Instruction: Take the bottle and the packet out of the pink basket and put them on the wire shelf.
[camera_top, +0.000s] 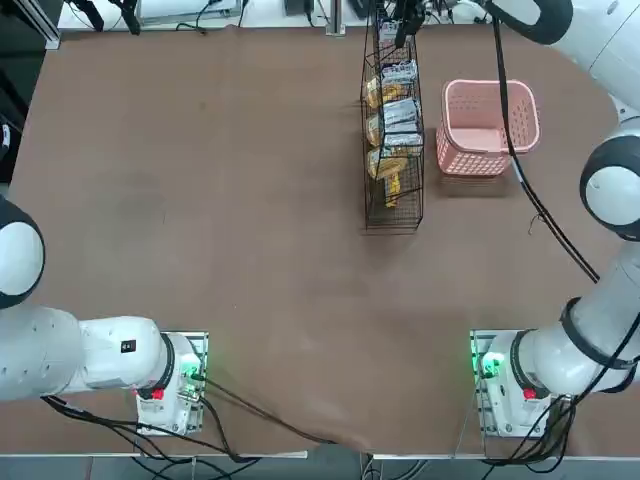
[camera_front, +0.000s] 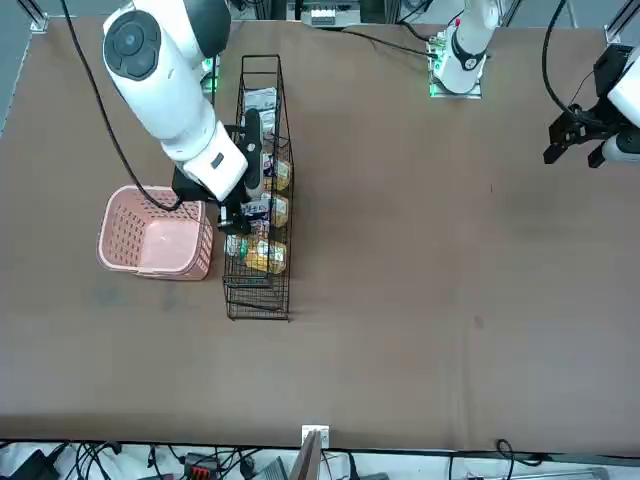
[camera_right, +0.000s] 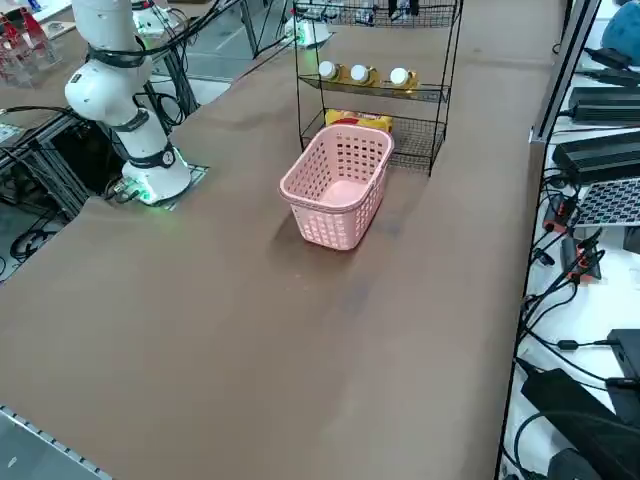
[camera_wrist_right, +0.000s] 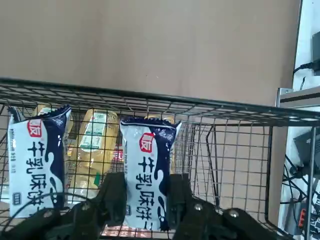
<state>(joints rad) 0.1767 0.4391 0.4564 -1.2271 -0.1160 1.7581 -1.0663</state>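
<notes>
The pink basket stands beside the tall black wire shelf and looks empty inside. My right gripper reaches into the shelf's top tier. It is shut on a white packet with dark print, which lies on the wire. A second packet like it lies alongside. On the tier below lie three white-capped bottles of amber liquid, seen through the wire as a bottle. I cannot tell which one came from the basket.
A yellow packet lies on the shelf's bottom tier. The right arm's cable hangs over the basket. Brown tabletop stretches to the left of the shelf in the top view. Cables and equipment lie beyond the table's edge in the right side view.
</notes>
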